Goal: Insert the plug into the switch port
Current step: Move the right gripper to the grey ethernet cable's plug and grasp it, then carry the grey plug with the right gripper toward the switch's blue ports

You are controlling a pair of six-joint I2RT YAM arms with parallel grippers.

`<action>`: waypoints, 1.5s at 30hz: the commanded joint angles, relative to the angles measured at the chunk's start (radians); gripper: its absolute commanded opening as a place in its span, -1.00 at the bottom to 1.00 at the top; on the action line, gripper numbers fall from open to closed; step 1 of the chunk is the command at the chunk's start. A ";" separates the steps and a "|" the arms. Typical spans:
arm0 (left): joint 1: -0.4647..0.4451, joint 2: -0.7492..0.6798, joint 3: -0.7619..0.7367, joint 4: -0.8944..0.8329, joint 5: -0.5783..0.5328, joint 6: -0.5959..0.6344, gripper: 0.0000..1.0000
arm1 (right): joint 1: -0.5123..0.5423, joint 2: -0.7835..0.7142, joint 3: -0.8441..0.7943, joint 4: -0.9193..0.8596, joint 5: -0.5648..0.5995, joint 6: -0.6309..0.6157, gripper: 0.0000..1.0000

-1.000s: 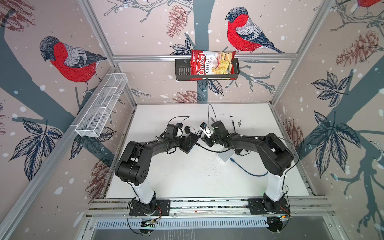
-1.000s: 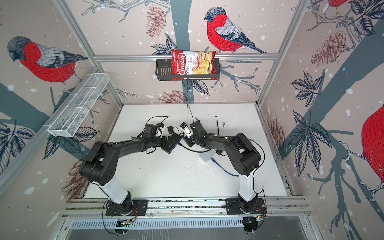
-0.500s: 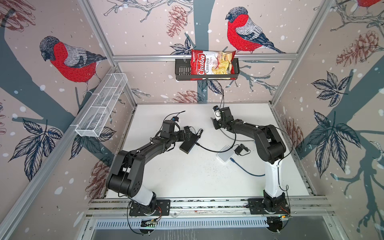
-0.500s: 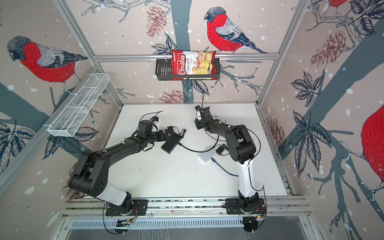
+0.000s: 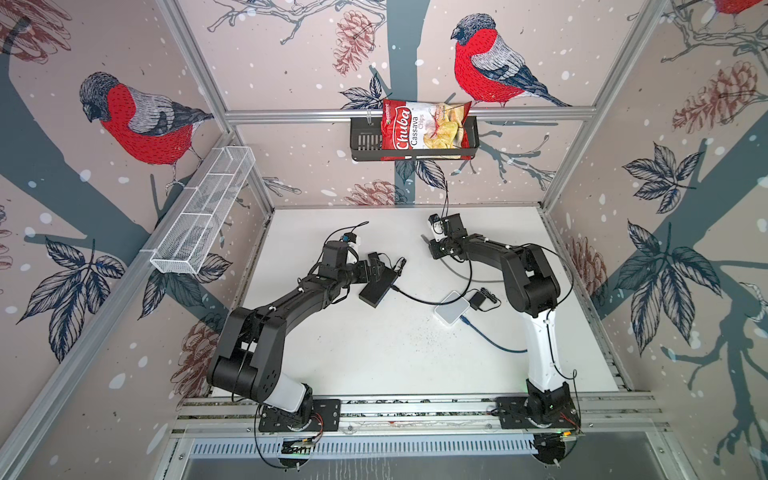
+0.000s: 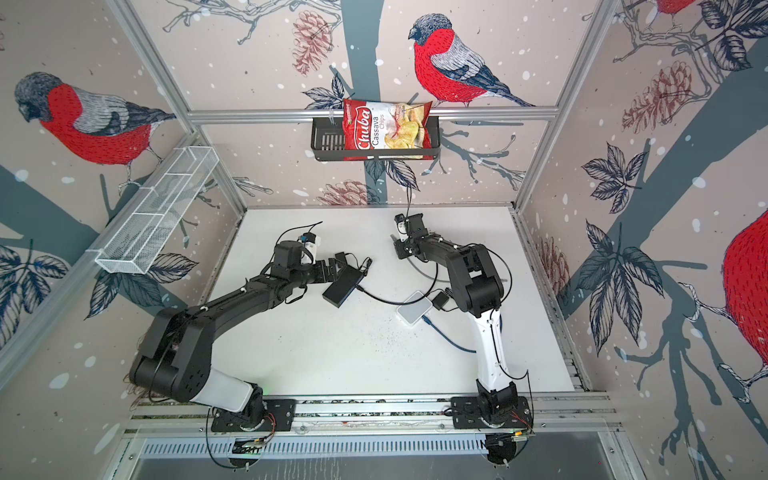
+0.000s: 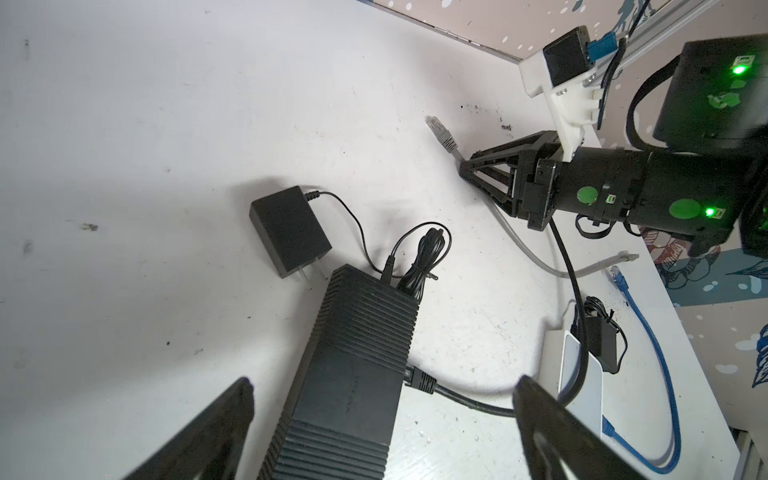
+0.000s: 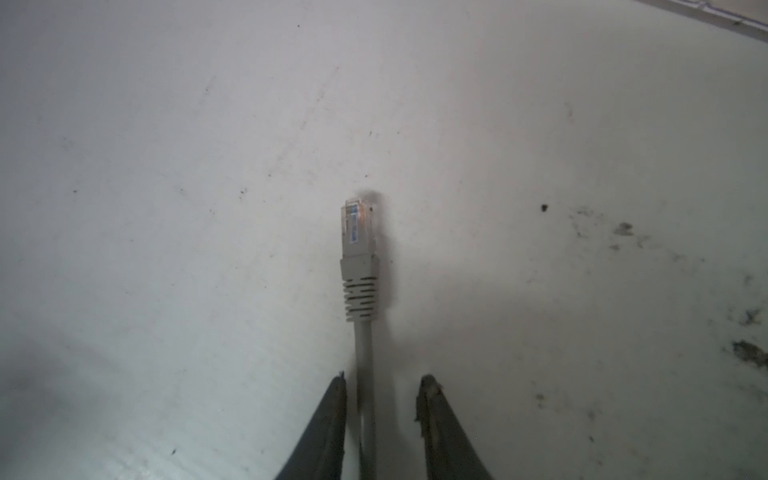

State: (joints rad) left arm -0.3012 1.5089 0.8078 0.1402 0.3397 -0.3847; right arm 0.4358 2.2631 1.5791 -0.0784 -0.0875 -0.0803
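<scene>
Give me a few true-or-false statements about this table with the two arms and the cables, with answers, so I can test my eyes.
1. The left gripper is open and holds nothing. True.
2. The plug sits in the switch. False: it lies on the table, well apart from the switch.
3. A chips bag stands in the basket on the back wall. True.
4. The blue cable plugs into the switch. True: it plugs into the white box.
5. The right gripper has a finger on either side of the grey cable. True.
</scene>
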 commanded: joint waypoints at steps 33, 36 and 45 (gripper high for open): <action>-0.011 -0.033 0.008 -0.066 0.041 -0.039 0.83 | 0.088 -0.489 -0.606 0.349 -0.270 -0.294 -0.90; -0.031 -0.026 0.011 -0.076 0.040 -0.045 0.82 | 0.125 -0.523 -0.633 0.330 -0.311 -0.336 -0.90; -0.077 -0.048 0.005 -0.088 0.031 -0.084 0.70 | 0.230 -0.563 -0.659 0.266 -0.399 -0.412 -0.90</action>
State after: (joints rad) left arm -0.3714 1.4746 0.8108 0.0589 0.3656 -0.4480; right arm 0.6502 1.7119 0.9234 0.2035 -0.4282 -0.4538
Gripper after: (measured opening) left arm 0.856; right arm 0.077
